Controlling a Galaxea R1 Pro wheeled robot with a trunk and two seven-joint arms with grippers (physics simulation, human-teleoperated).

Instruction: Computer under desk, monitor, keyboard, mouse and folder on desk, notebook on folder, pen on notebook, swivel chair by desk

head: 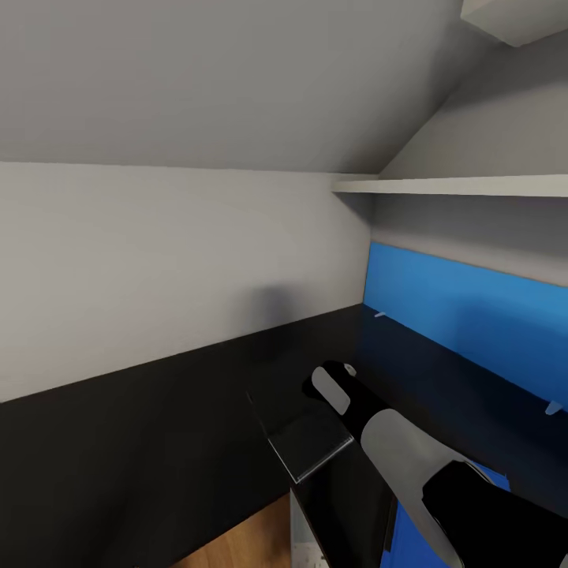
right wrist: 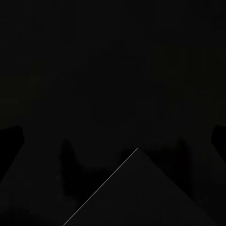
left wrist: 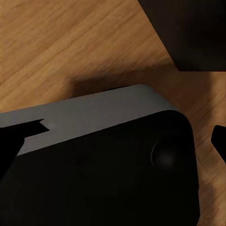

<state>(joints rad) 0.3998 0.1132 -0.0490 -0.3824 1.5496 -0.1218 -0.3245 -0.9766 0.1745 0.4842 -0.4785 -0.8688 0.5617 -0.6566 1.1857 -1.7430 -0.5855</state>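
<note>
- Left gripper (left wrist: pixel 123 141): spread wide, one dark fingertip (left wrist: pixel 19 134) at one edge of the left wrist view and the other at the opposite edge, with nothing between them.
- Straight ahead of those fingers, the computer (left wrist: pixel 108 174): a black case with rounded corners, a pale grey side panel and a round button on its black face.
- Under and around the case, a wooden floor (left wrist: pixel 70 42); in one corner of that view, a dark slab, too dim to name.
- Right gripper (right wrist: pixel 117 136): apparently open, tips barely visible at both edges of a nearly black picture, holding nothing that can be made out.
- In front of it, only the faint corner of a flat dark surface (right wrist: pixel 141 193); cannot tell what it belongs to.
- In the head view, right arm (head: pixel 394 442) reaching forward from the lower right, black and grey, its wrist over the black desk top (head: pixel 158 426).
- Just beside the wrist, a glossy dark flat thing with a grey edge, not the computer, sharp-cornered and at about the height of the desk top.
- Behind the desk, a pale grey wall (head: pixel 158 260); to the right, a blue back panel (head: pixel 465 308) under a white shelf (head: pixel 465 185).
</note>
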